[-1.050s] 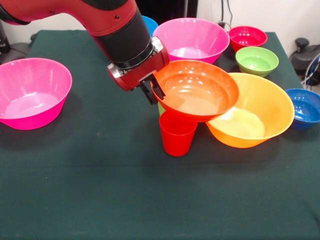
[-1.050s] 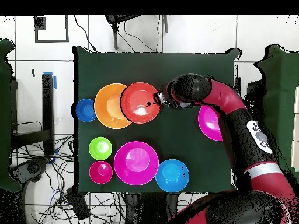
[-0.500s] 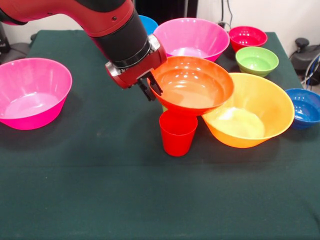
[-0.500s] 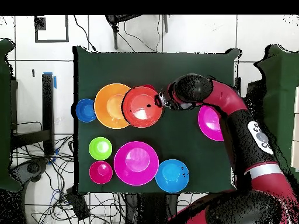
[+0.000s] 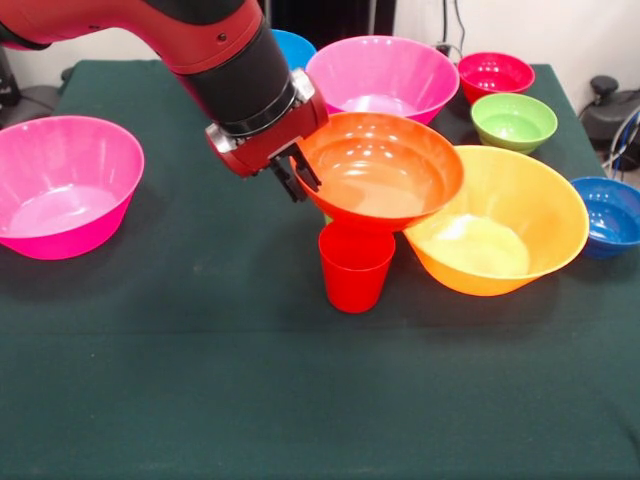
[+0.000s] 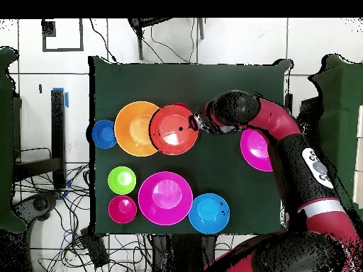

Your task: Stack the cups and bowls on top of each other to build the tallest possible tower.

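Red cup (image 5: 355, 267) stands upright mid-surface. Just above it, pincer (image 5: 293, 172) grips rim of red-orange bowl (image 5: 378, 172), held aloft, overlapping big orange bowl (image 5: 505, 222). Pink bowl (image 5: 385, 78) near far edge.

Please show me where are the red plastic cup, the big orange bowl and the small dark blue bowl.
red plastic cup (image 5: 354, 272), front view, outer wall.
big orange bowl (image 5: 535, 205), front view, inner wall.
small dark blue bowl (image 6: 103, 134), overhead view, inside bottom.

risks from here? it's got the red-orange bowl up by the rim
1. The pincer pinches only one edge of the red-orange bowl, so the bowl could tilt or slip out.
2. The bowl hangs right above the red cup; lowering or swinging could knock the cup over.
3. It overlaps the orange bowl's rim; contact could shove that bowl.
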Available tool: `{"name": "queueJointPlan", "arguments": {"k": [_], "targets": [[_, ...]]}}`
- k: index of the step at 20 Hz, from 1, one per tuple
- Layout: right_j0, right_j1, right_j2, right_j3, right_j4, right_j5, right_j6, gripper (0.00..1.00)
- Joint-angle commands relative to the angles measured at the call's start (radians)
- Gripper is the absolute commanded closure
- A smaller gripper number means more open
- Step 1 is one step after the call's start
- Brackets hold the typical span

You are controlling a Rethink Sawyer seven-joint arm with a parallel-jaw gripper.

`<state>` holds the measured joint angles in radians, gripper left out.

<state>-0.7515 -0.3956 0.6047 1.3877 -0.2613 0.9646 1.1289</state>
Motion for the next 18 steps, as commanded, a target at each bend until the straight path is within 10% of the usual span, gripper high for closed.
{"name": "queueJointPlan", "arguments": {"k": [1,18], "targets": [[-0.010,0.056,-0.002,0.026,-0.092,-0.104,-0.081,1.00],[-0.025,0.061,0.050,0.046,-0.059,-0.169,-0.070,1.00]]}}
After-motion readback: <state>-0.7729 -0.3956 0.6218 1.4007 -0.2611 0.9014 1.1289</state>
